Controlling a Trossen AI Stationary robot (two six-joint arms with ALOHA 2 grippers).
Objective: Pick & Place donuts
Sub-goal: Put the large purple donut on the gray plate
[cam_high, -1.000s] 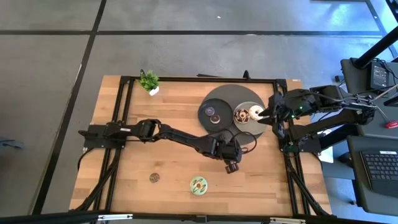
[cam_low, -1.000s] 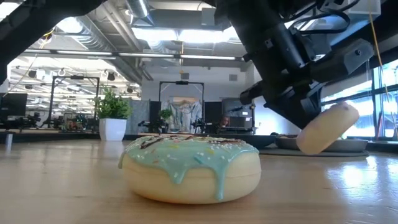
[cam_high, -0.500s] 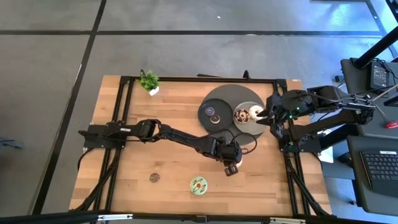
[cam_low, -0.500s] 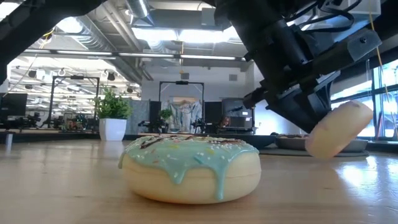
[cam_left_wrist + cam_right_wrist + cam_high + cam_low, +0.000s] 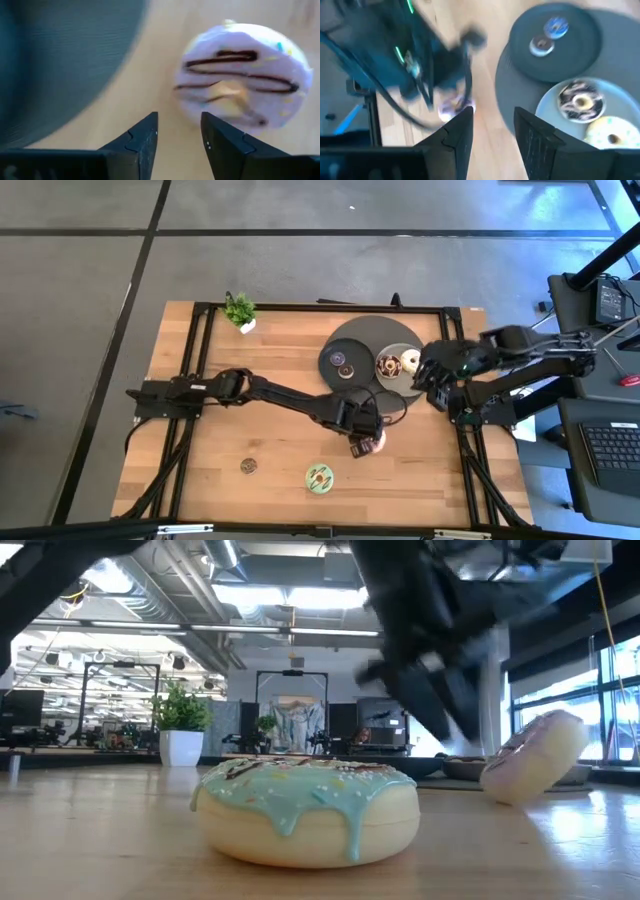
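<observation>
A pink-iced donut (image 5: 245, 85) with dark stripes is on the wood just near of the dark grey plates (image 5: 365, 338). In the low view this pink donut (image 5: 535, 755) stands tilted with its lower edge on the table. My left gripper (image 5: 178, 132) is open just short of it, with nothing between its fingers. A green-iced donut (image 5: 305, 810) lies flat near the front edge. A sprinkled chocolate donut (image 5: 580, 102) and a cream donut (image 5: 610, 132) sit on a plate, and two minis (image 5: 547, 35) sit on another. My right gripper (image 5: 493, 127) hovers open beside the plates' right side.
A small potted plant (image 5: 240, 311) stands at the far left of the table. A brown mini (image 5: 248, 466) lies near the front edge, left of the green donut (image 5: 319, 477). Black frame rails run along the table's left and right sides. Bare wood lies left of the plates.
My left gripper has opened and let go of the pink donut, then drawn up and back from it. The donut has dropped the short way onto the table and stands tilted there. My right gripper has shifted a little toward the near edge.
</observation>
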